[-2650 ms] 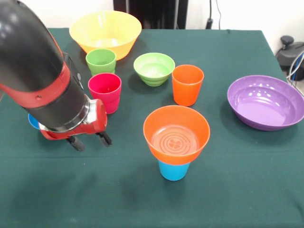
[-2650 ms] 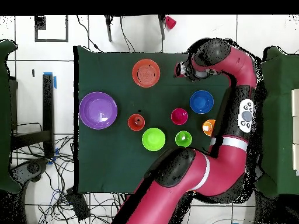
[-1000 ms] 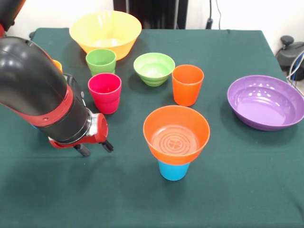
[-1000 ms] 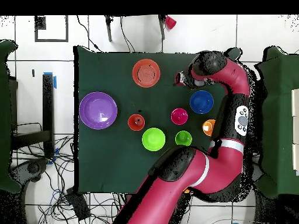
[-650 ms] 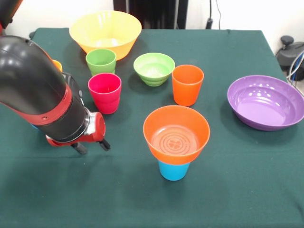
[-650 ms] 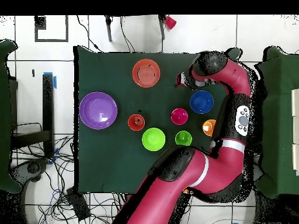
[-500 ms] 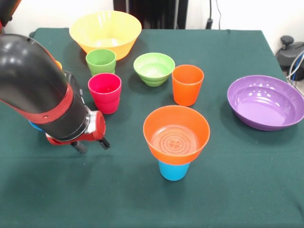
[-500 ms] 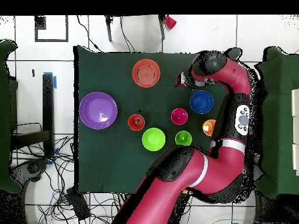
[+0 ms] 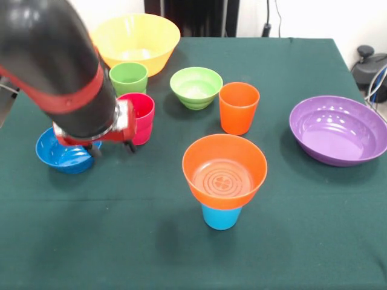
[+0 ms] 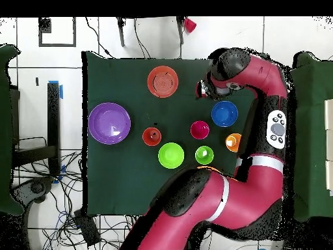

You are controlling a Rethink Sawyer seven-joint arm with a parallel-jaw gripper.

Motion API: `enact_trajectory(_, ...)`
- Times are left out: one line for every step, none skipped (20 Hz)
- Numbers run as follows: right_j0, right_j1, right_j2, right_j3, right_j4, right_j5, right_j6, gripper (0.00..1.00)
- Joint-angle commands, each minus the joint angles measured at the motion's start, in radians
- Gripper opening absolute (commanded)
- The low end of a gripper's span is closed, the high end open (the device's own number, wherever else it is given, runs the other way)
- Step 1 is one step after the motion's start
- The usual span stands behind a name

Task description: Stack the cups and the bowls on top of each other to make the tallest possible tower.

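The orange bowl [image 9: 224, 170] sits on the light blue cup [image 9: 221, 217] as a small tower near the desk's [image 9: 290, 241] front; the blue bowl [image 9: 63, 152] lies just beside the gripper [image 9: 112, 148]. The gripper hangs empty by the magenta cup [image 9: 140, 115]; jaws parted, two dark tips apart.

A dark green cloth [image 9: 302, 66] covers the table [image 10: 117, 84]. Seen from above, the floor [image 10: 71, 39] around it has pale tiles with dark joints. Many black cables [image 10: 58, 182] lie on the floor at the left side of the table. A black frame [image 10: 55, 120] stands there too, with a piece of blue tape [image 10: 62, 90] on it. In the front view, a white wall [image 9: 302, 18] is behind the table, and a dark grey device [image 9: 369, 66] stands at the right edge.
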Motion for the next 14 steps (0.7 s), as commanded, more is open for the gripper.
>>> enact_trajectory(0.046,-0.139,-0.032,0.176,-0.038,-0.048,0.045,1.00)
enact_trajectory(0.044,-0.155,-0.032,0.203,-0.027,-0.055,0.053,1.00)
enact_trajectory(0.044,-0.144,-0.031,0.187,-0.025,-0.049,0.060,1.00)
enact_trajectory(0.043,-0.157,-0.035,0.208,-0.026,-0.067,0.056,1.00)
enact_trajectory(0.047,-0.142,-0.039,0.182,-0.034,-0.061,0.054,1.00)
enact_trajectory(0.051,-0.127,-0.042,0.155,-0.043,-0.054,0.051,1.00)
enact_trajectory(0.056,-0.100,-0.042,0.111,-0.048,-0.037,0.054,1.00)
enact_trajectory(0.059,-0.089,-0.044,0.095,-0.051,-0.034,0.052,1.00)
enact_trajectory(0.058,-0.081,-0.043,0.087,-0.052,-0.035,0.046,1.00)
enact_trajectory(0.058,-0.071,-0.044,0.078,-0.052,-0.030,0.045,1.00)
enact_trajectory(0.055,-0.069,-0.047,0.080,-0.052,-0.031,0.039,1.00)
enact_trajectory(0.055,-0.064,-0.051,0.077,-0.056,-0.029,0.035,1.00)
enact_trajectory(0.054,-0.062,-0.054,0.072,-0.057,-0.021,0.033,1.00)
enact_trajectory(0.056,-0.063,-0.060,0.076,-0.059,-0.018,0.037,1.00)
